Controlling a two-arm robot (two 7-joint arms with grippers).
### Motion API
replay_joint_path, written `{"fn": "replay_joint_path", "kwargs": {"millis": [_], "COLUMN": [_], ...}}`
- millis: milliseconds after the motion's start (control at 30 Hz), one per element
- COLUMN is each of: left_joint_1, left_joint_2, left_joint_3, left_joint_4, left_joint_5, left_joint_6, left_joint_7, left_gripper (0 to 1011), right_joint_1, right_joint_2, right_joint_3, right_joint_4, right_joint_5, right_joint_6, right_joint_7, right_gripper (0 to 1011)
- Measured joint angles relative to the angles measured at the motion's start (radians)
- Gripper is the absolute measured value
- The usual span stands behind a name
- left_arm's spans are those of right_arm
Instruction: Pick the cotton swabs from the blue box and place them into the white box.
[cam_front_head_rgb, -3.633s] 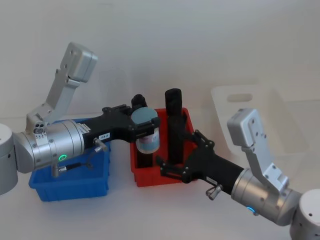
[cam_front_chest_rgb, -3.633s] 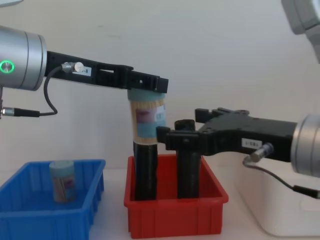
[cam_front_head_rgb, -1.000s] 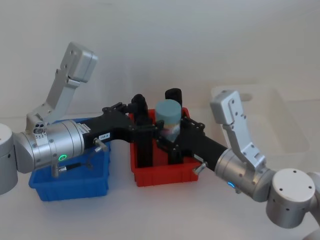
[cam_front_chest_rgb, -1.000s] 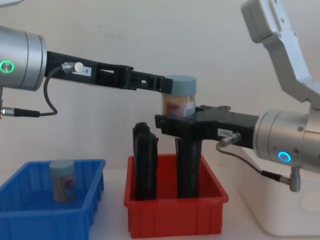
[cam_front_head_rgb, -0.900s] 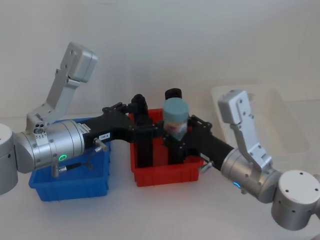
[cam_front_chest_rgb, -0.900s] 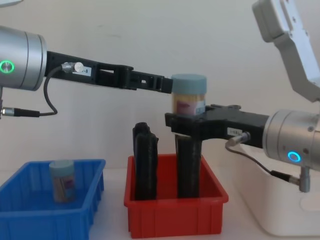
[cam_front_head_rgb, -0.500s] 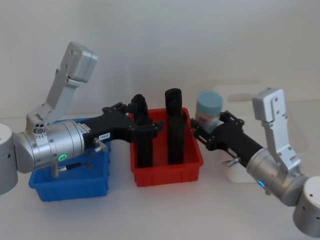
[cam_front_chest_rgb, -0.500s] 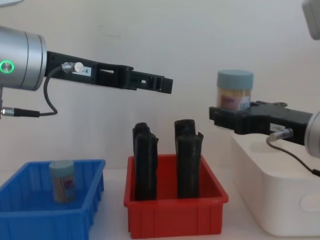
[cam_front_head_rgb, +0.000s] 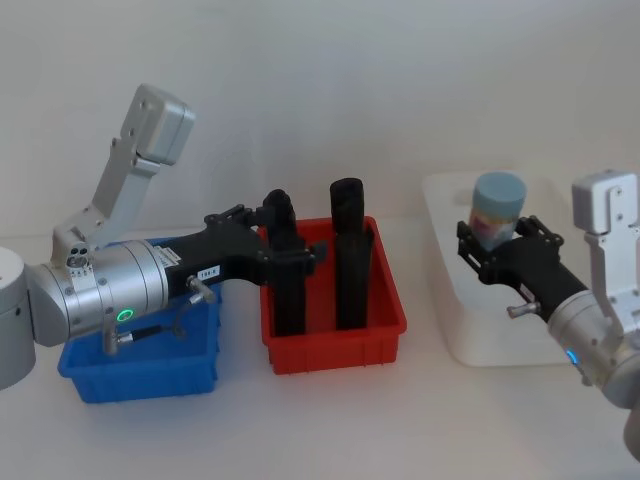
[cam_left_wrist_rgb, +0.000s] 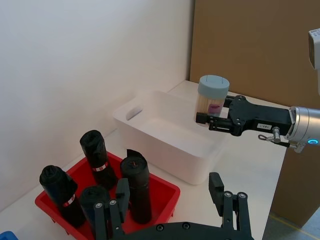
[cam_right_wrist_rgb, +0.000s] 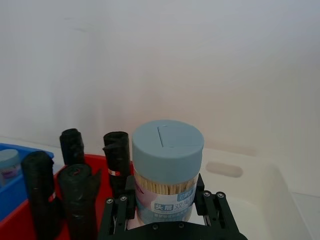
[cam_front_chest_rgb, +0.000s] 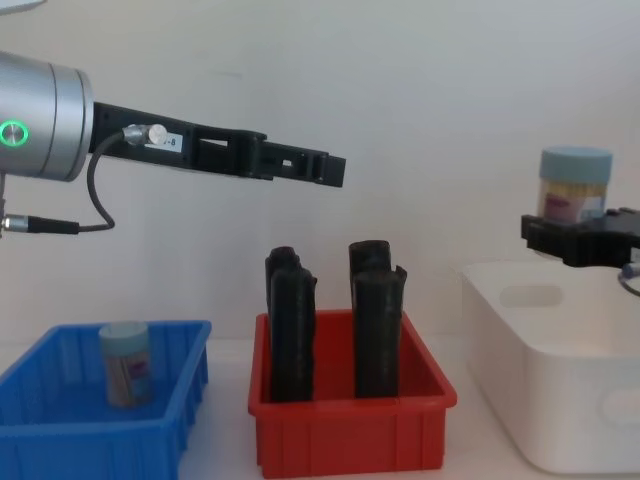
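Two jars of cotton swabs are in view. One jar (cam_front_head_rgb: 498, 205) is clamped upright between the fingers of the right gripper (cam_front_head_rgb: 497, 245), which grips it low on its body, below the pale blue lid. This jar hangs over the opening of the white box (cam_front_head_rgb: 480, 345), clear above its rim and touching no part of it. In the right wrist view the tan sticks and the label of the jar show plainly between the black fingers.

The second jar (cam_front_chest_rgb: 126, 362) stands upright inside the blue box (cam_front_chest_rgb: 60, 440), which sits toward the left edge of the tabletop.

The left gripper (cam_front_chest_rgb: 335, 170) is held out level above the red bin (cam_front_chest_rgb: 350, 440), higher than the black rolls (cam_front_chest_rgb: 375, 320) that stand upright in it. Its fingers are spread wide and carry nothing, as the left wrist view confirms.

The red bin lies between the blue box and the white box. The white box occupies the right side of the tabletop.
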Motion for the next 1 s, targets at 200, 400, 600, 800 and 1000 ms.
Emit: {"fn": "replay_joint_path", "kwargs": {"millis": [200, 400, 600, 800, 1000], "left_joint_1": [0.0, 0.0, 0.0, 0.0, 0.0], "left_joint_2": [0.0, 0.0, 0.0, 0.0, 0.0], "left_joint_3": [0.0, 0.0, 0.0, 0.0, 0.0], "left_joint_4": [0.0, 0.0, 0.0, 0.0, 0.0], "left_joint_5": [0.0, 0.0, 0.0, 0.0, 0.0], "left_joint_6": [0.0, 0.0, 0.0, 0.0, 0.0], "left_joint_7": [0.0, 0.0, 0.0, 0.0, 0.0], "left_gripper": [1004, 1004, 1004, 1004, 1004], "right_joint_1": [0.021, 0.064, 0.125, 0.187, 0.223], "right_joint_2": [0.003, -0.003, -0.016, -0.031, -0.04], "right_joint_3": [0.02, 0.037, 0.047, 0.05, 0.05], "right_joint_4": [0.044, 0.124, 0.235, 0.349, 0.418], "right_joint_5": [0.001, 0.001, 0.0, -0.011, -0.018], "right_joint_6": [0.015, 0.042, 0.072, 0.093, 0.097], "right_joint_7": [-0.062, -0.115, -0.134, -0.126, -0.109], "right_gripper": [644, 644, 644, 645, 732]}}
